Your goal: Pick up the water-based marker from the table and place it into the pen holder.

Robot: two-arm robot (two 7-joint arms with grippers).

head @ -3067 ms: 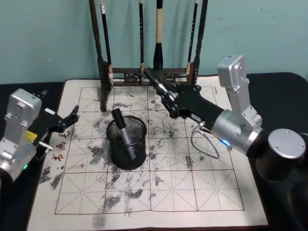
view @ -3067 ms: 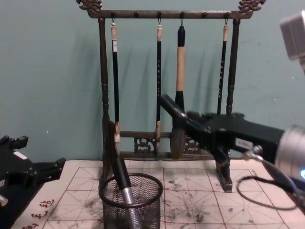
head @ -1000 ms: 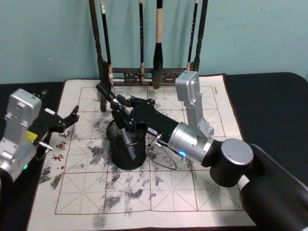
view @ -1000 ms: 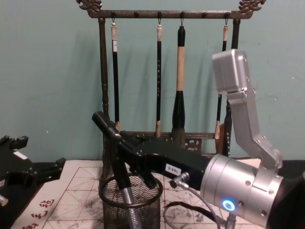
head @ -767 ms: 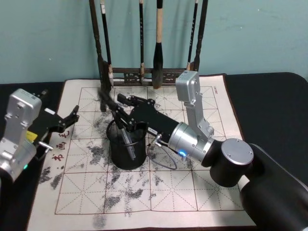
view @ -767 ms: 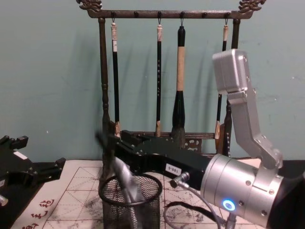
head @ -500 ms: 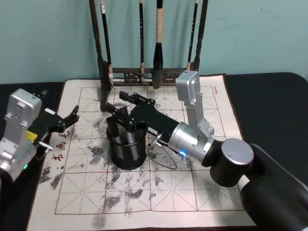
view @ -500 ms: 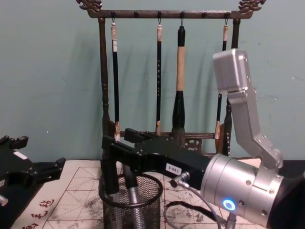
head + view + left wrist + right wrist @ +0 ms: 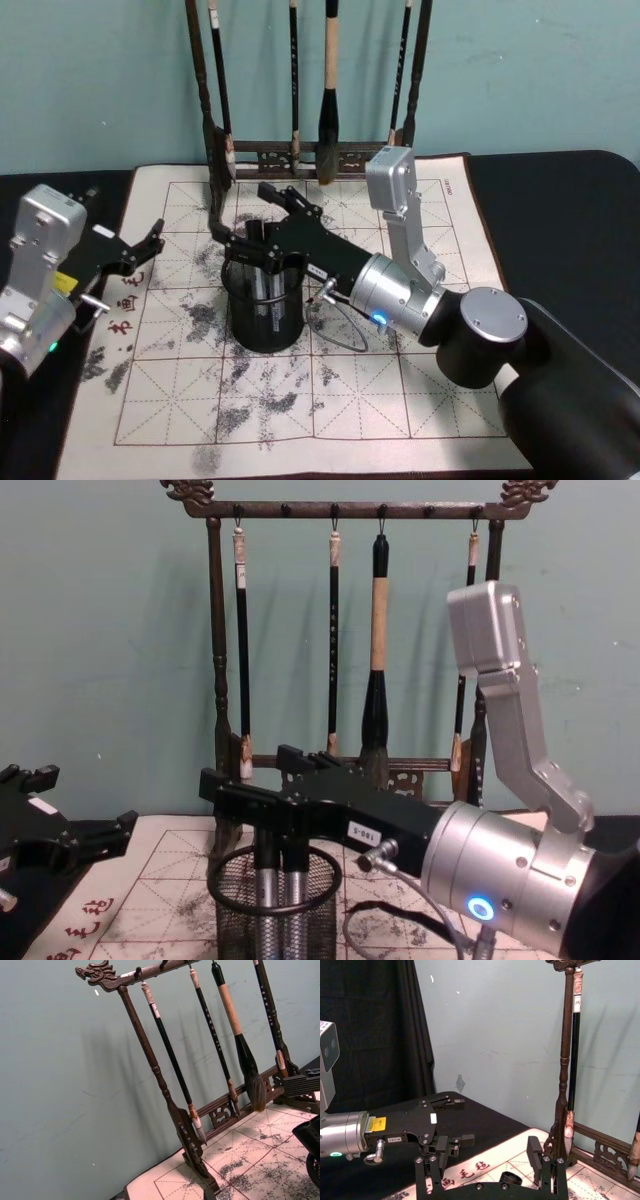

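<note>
The right gripper [image 9: 262, 788] hangs directly over the mouth of the pen holder [image 9: 275, 905], its jaws spread wide and holding nothing. Two markers [image 9: 278, 905] stand upright inside the black mesh cup, directly beneath the spread fingers; which of them is the water-based marker cannot be told. In the head view the right gripper [image 9: 252, 222] sits above the cup's far rim, with the pen holder [image 9: 262, 298] resting on the ink-stained calligraphy mat [image 9: 330, 400].

Judgement: the release appears complete and the step in hand is the withdrawal. To do it well, the fingers should stay spread and lift straight up until clear of the marker tops, since any sideways drag could catch a barrel or tip the light mesh cup. The brush rack [image 9: 350, 630] stands just behind the gripper with its brushes [image 9: 378, 650] hanging; the retreat should avoid swinging back into it.

The left gripper [image 9: 140, 247] is parked well to the side of the pen holder, at the mat's edge, fingers parted and empty.
</note>
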